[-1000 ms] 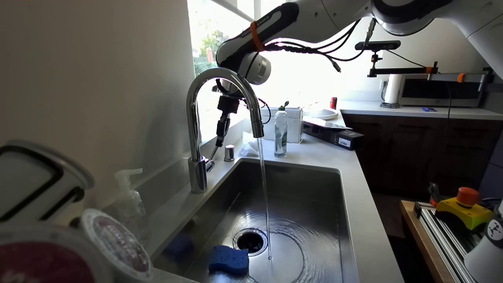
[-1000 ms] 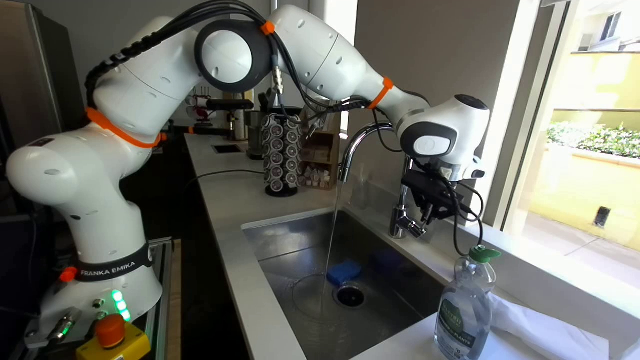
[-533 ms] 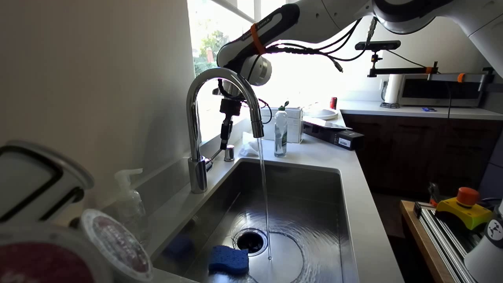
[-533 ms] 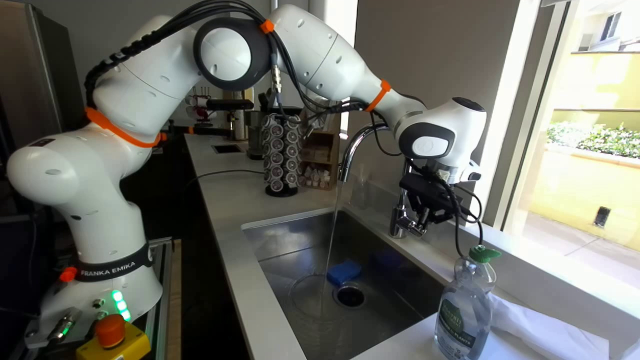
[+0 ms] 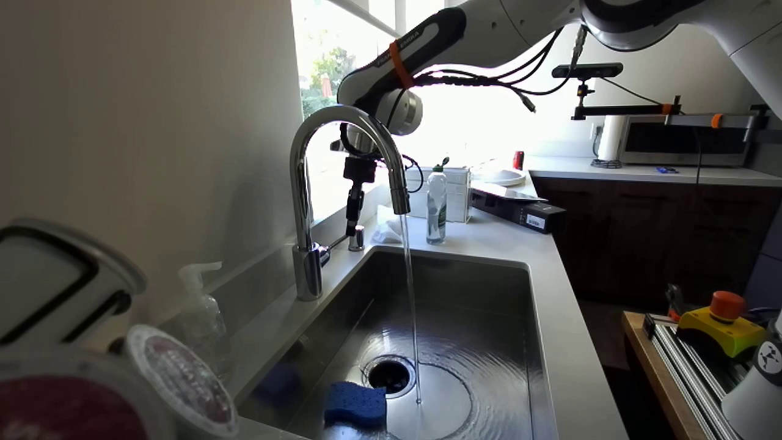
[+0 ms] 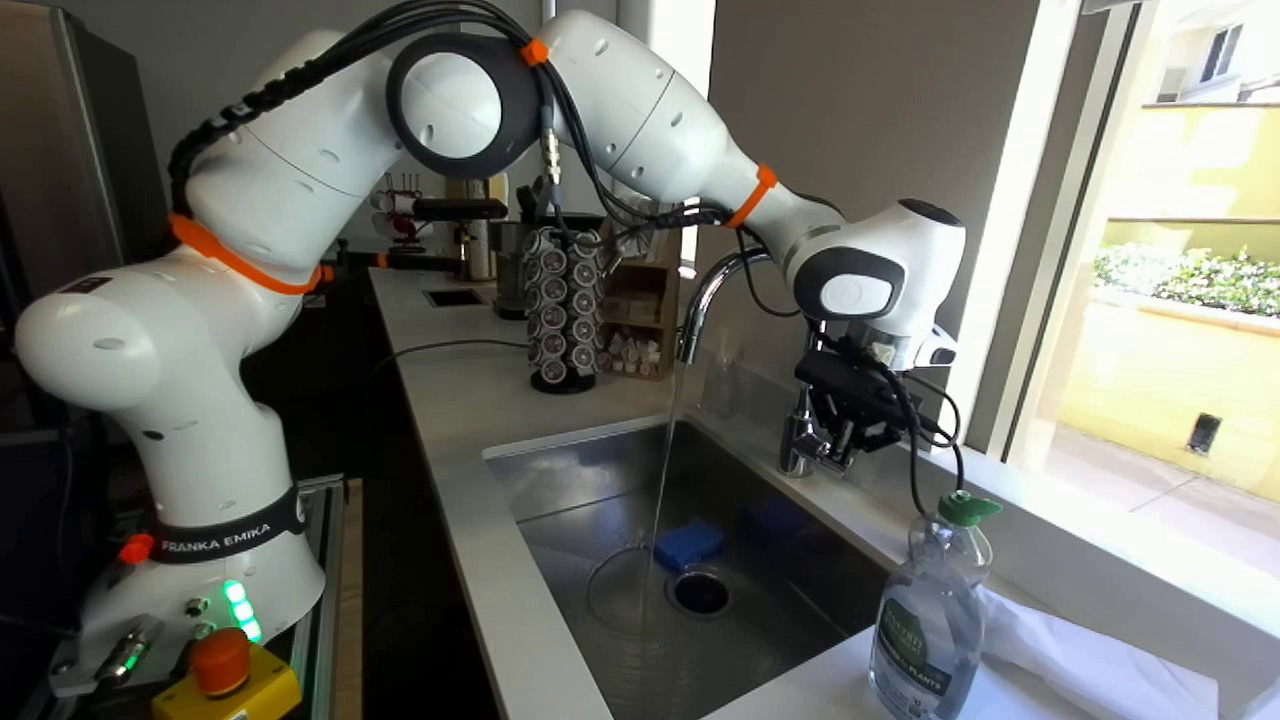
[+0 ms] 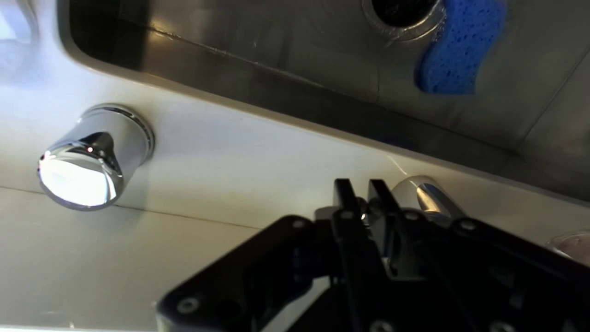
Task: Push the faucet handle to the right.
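Faucet handle [image 5: 338, 242], low on the side of the gooseneck faucet [image 5: 308, 272]. Leans lower and further out than a second ago, apparently pinched at the tip by the narrowed gripper [image 7: 360, 184]. Suggests a rightward push well under way, perhaps not finished.

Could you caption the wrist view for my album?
Claw partly hiding the faucet, with the blue sponge by the drain.
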`<state>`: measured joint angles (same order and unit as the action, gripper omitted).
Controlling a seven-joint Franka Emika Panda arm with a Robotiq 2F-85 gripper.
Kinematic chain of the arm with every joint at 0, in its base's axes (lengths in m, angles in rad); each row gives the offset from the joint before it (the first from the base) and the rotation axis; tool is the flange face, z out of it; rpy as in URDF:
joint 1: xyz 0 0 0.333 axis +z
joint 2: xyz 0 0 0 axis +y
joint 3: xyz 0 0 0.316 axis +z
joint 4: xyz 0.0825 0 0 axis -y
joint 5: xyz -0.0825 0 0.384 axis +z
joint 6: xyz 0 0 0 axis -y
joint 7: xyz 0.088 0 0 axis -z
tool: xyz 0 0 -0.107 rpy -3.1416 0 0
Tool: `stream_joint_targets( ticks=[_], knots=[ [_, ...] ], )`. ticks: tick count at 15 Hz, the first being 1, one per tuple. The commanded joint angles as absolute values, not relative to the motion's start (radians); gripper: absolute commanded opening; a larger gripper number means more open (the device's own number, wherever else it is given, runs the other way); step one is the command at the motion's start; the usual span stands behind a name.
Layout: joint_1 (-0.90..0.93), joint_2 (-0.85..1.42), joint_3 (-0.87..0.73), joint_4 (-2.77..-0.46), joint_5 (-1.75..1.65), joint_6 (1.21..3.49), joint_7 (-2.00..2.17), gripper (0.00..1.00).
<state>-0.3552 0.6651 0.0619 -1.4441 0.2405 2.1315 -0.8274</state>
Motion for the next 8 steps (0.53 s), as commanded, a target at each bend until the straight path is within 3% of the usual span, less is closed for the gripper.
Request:
stream_joint_targets(
  ticks=[1,7,8],
  knots=[
    [-0.339,0.645,0.038,-1.487,0.21,2.101,-0.828,0.03],
    [-0.338,0.646,0.034,-1.483,0.211,2.106,-0.821,0.03],
    [-0.34,0.642,0.035,-1.482,0.214,2.108,-0.823,0.38]
  ],
)
